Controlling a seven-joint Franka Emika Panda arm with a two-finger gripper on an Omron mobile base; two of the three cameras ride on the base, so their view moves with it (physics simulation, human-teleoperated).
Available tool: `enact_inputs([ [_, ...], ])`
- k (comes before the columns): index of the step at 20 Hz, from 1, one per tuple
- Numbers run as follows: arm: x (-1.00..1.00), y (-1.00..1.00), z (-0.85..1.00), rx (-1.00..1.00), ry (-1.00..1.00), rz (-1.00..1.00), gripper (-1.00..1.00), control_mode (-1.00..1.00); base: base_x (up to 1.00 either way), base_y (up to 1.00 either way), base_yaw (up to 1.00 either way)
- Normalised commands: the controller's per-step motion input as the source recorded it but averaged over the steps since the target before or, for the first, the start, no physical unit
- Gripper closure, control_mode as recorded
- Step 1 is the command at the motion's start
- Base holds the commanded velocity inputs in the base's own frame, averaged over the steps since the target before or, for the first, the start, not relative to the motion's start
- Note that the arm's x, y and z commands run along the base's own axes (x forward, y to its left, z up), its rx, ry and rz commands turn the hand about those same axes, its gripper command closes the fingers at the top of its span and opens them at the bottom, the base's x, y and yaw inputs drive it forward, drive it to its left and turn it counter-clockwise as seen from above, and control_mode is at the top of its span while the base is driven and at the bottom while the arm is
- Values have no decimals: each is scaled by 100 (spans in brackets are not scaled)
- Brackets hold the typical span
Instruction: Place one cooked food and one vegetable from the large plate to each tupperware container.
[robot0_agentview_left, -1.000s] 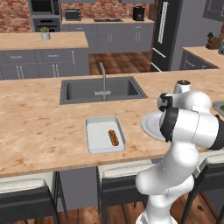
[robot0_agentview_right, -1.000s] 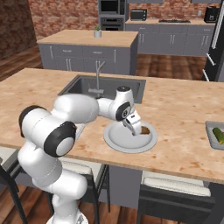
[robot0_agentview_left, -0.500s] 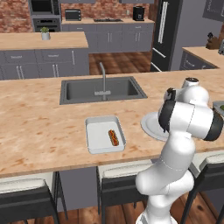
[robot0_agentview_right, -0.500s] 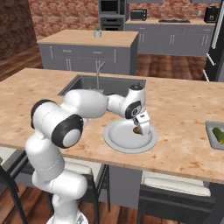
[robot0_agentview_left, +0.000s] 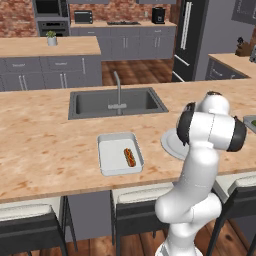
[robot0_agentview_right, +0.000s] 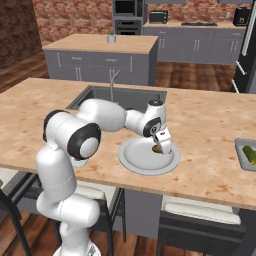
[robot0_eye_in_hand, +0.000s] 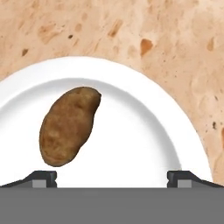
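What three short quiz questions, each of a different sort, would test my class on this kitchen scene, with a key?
1. True or false: the brown potato lies on the large plate.
2. The tray beside the sink holds: A) a sausage B) a potato C) nothing.
3. Fill in: the gripper hangs over the plate with its jaws ____.

Key: 1 true; 2 A; 3 open.
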Motion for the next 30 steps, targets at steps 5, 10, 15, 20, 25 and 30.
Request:
enact_inputs([
  [5, 26, 0, -20, 0, 0, -2, -100, -100, 0, 0, 0],
  [10, 40, 0, -12, 0, 0, -4, -100, -100, 0, 0, 0],
  [15, 33, -2, -7, 0, 0, -1, -100, -100, 0, 0, 0],
  [20, 3, -6, -14, 0, 2, 0, -100, -100, 0, 0, 0],
  [25, 7, -3, -25, 0, 4, -1, -100, -100, 0, 0, 0],
  [30, 20, -2, -21, 0, 0, 0, -100, -100, 0, 0, 0],
])
